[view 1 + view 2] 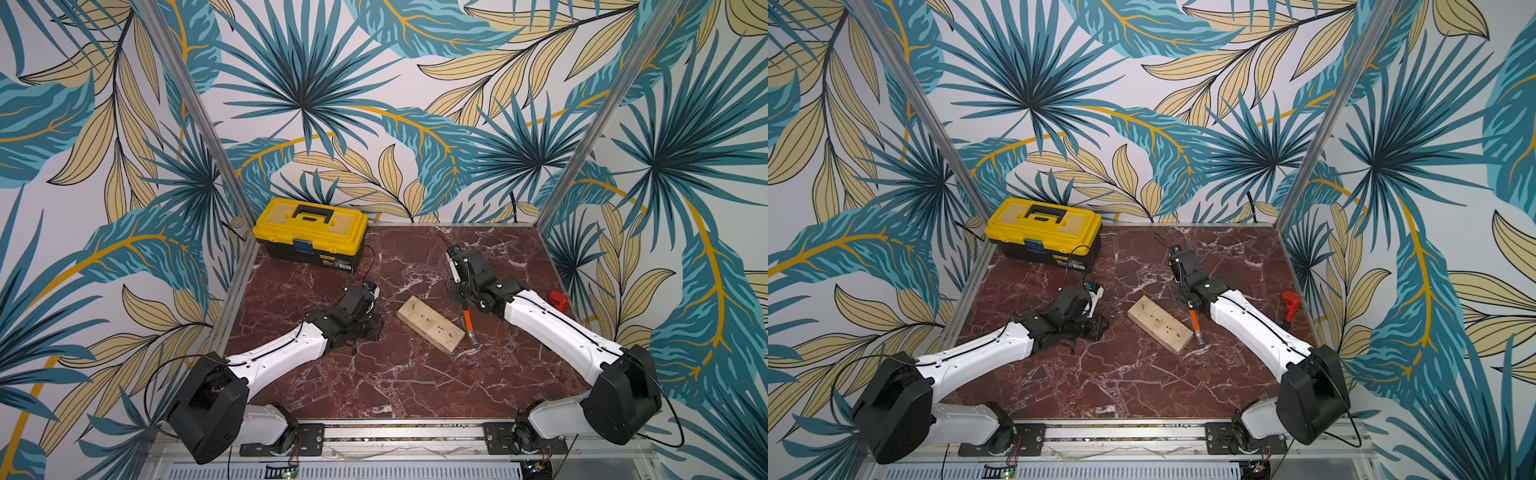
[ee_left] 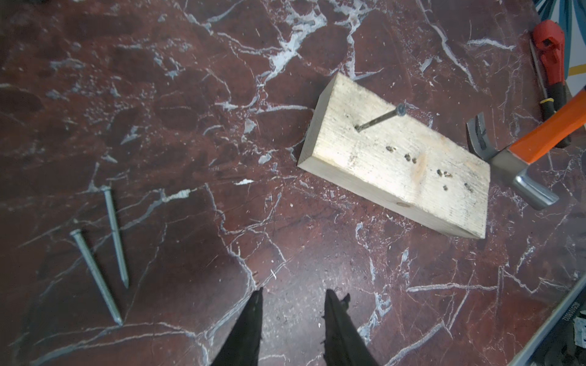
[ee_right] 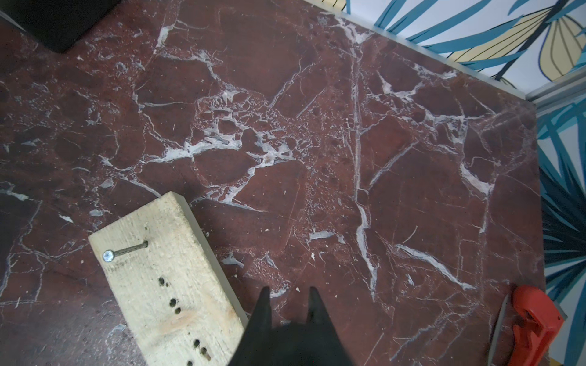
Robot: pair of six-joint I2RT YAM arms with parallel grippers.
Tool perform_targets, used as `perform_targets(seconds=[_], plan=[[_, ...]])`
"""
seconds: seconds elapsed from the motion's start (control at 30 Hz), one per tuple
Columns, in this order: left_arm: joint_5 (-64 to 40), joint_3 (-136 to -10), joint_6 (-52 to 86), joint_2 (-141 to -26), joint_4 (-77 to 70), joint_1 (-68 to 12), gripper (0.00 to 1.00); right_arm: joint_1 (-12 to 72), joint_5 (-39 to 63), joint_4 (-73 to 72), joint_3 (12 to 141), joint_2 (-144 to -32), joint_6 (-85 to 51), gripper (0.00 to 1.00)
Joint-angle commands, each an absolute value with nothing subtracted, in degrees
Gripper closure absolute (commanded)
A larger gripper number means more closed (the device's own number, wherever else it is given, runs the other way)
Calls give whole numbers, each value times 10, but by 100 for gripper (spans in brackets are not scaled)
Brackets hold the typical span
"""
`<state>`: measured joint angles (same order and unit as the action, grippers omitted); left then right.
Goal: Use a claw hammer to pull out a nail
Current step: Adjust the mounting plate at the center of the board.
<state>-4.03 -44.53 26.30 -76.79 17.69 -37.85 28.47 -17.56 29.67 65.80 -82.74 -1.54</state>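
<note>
Beside the near-right end of the pale wooden block [image 1: 430,324], I see the small claw hammer [image 1: 468,319]. It has a silver metal head with a curved forked claw on one side and a round striking face on the other, an orange upper shaft and a black lower shaft. Its long axis runs from the far side of the worktop [image 1: 374,374] toward the arms' bases. The handle end is raised and farther away, and the head is low and nearer. In the left wrist view the hammer's head [image 2: 510,164] hangs just off the block's corner, at the end away from the nail; I cannot tell whether it touches the marble. The right pincer [image 3: 288,304] is clamped on the black lower shaft.

A long grey nail [image 2: 379,118] slants out of the block's far-left end with most of its shank exposed, and empty holes dot the rest of the top face. The left pincer [image 2: 293,299] hovers left of the block, its jaws parted with nothing between them. Two loose grey nails [image 2: 97,277] lie on the dark red marble near it. A red-headed tool [image 1: 559,300] with a dark shaft lies by the right edge, and a yellow-lidded black toolbox [image 1: 309,232] sits in the far-left corner.
</note>
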Motion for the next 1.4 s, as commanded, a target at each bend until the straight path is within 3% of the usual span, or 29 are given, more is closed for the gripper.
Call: perform_targets(seconds=[0.0,0.33,0.7,0.97,1.37], plan=[[-36,-430,282,-757,186,-379,66,283,-140,292,687,-830,11,100],[-21,-434,287,-790,185,-379,66,359,-55,344,655,-791,-67,100],[-24,-455,283,-799,205,-375,66,453,-36,235,653,-832,-154,100],[-63,-420,310,-732,258,-393,67,440,-63,245,664,-829,-127,100],[-71,-386,372,-761,296,-469,70,307,-120,276,676,-783,-61,100]])
